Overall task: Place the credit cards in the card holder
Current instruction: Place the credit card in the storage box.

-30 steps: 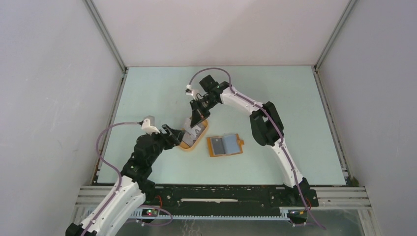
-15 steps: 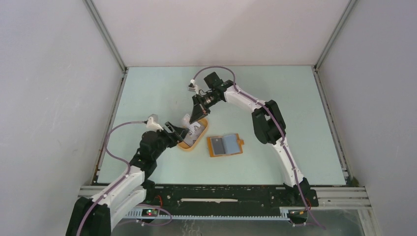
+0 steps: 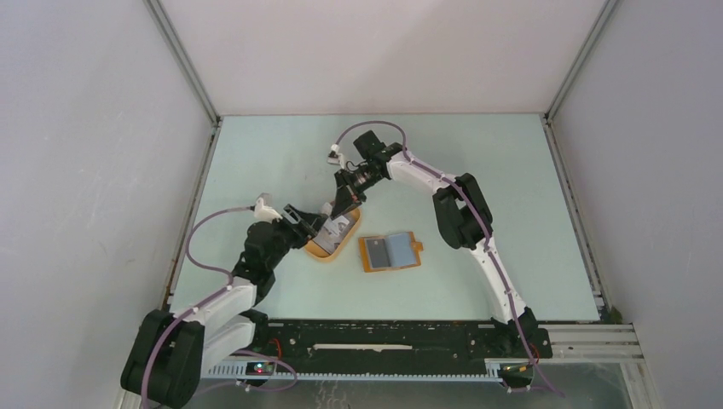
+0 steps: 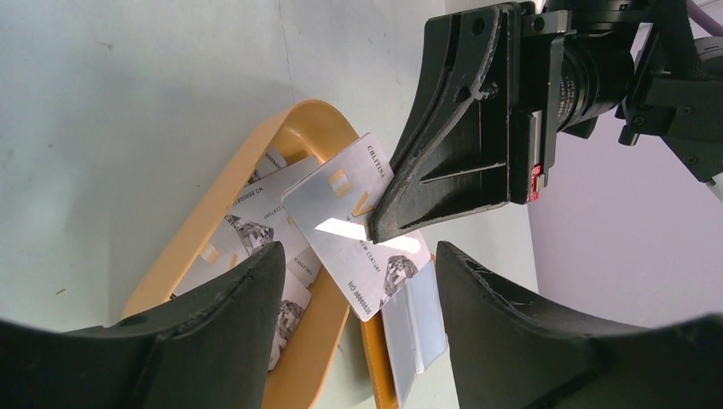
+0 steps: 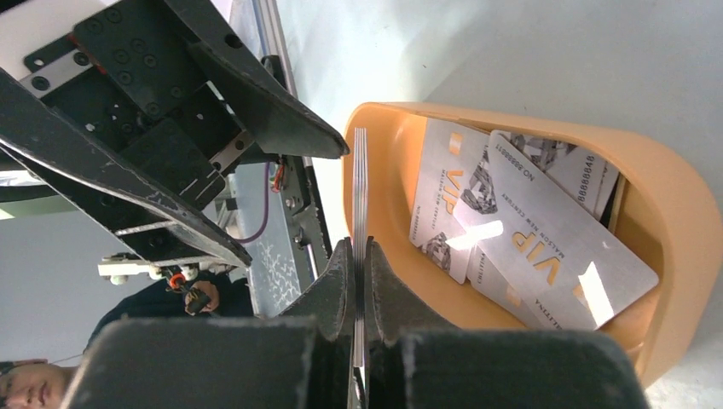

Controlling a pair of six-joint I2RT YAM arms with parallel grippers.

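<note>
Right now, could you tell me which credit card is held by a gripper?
The card pinched in the right gripper, held up off the pile; the other cards lie flat inside the orange tray.

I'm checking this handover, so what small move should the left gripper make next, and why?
Probably ease the left gripper forward a little toward the card. The right gripper pinches that card above the orange tray, while the left jaws stand open with the card lined up in their gap, touching neither finger.
</note>
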